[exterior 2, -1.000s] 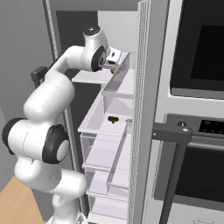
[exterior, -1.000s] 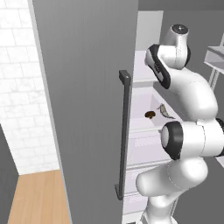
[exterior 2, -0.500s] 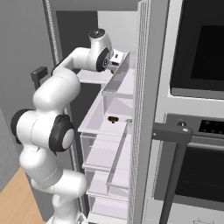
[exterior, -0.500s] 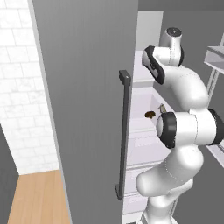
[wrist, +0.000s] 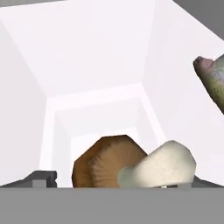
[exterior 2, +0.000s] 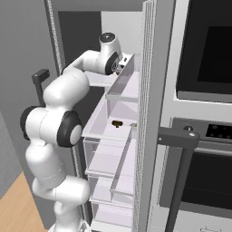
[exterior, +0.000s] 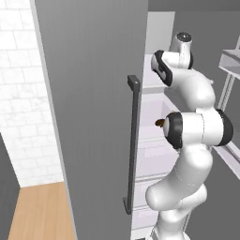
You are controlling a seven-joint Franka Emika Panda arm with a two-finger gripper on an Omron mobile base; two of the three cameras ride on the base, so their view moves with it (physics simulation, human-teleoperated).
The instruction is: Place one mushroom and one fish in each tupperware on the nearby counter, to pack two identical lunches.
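Note:
In the hand view a mushroom [wrist: 109, 162] with a brown gilled cap and a thick white stem lies on its side on a white fridge shelf. It sits right in front of my open gripper [wrist: 118, 180], between the two dark fingertips [wrist: 43, 178]. A grey-green fish [wrist: 213, 83] shows at the right edge, beside the shelf wall. In the right base view my gripper [exterior 2: 121, 68] reaches into the upper shelf of the open fridge. A second mushroom [exterior 2: 117, 123] rests on the shelf below, and is seen past my arm as the mushroom [exterior: 159, 123]. The tupperwares and counter are out of view.
The open grey fridge door [exterior: 93, 117] with its dark vertical handle [exterior: 132, 145] stands to my left. Clear drawers [exterior 2: 111, 163] stack below the shelves. An oven flanks the fridge on the right. The shelf walls close in around the hand.
My hand has pushed further into the upper fridge shelf, and the elbow has swung up. The jaws have stayed open and nothing has been taken hold of.

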